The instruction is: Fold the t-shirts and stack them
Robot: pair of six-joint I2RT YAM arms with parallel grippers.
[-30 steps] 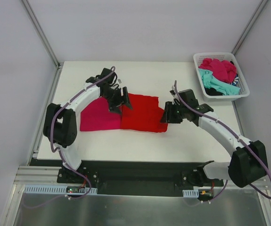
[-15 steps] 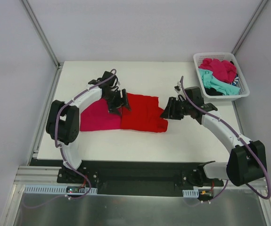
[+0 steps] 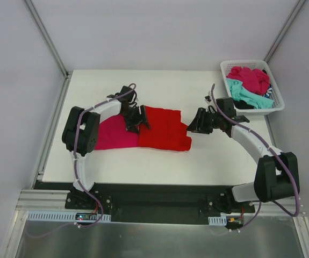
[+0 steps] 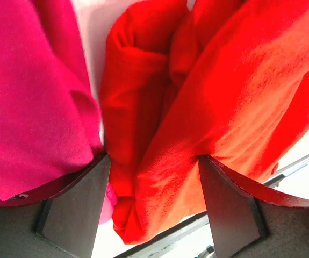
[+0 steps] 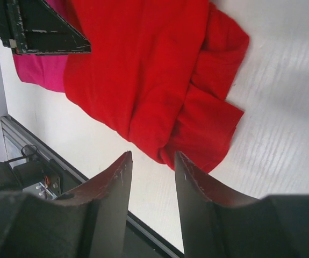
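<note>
Since a second ago your right gripper point(image 3: 194, 124) has backed off the red shirt's right edge, slightly toward the basket. Your left gripper point(image 3: 135, 119) has dropped close to the table, and that arm's elbow has swung in. The right gripper's fingers are apart with nothing between them, only bare table, and they hang just beside the shirt's right edge. The left gripper's fingers are also apart, straddling the bunched left edge of the large bright red cotton t-shirt point(image 3: 162, 129). You can't tell from the wrist view whether they pinch it. The red shirt lies mid-table as a rough folded rectangle, its near-right corner still rumpled with loose flaps. The folded magenta-pink t-shirt point(image 3: 111, 135) sits flat on its left, touching it. My read is two shirts folded or nearly so, side by side and not yet stacked. The white plastic lattice basket point(image 3: 245, 62) at the far right still holds a crumpled magenta shirt point(image 3: 248, 78), a teal shirt point(image 3: 245, 95) and some dark cloth point(image 3: 243, 105). Most of the job is still ahead of you.
</note>
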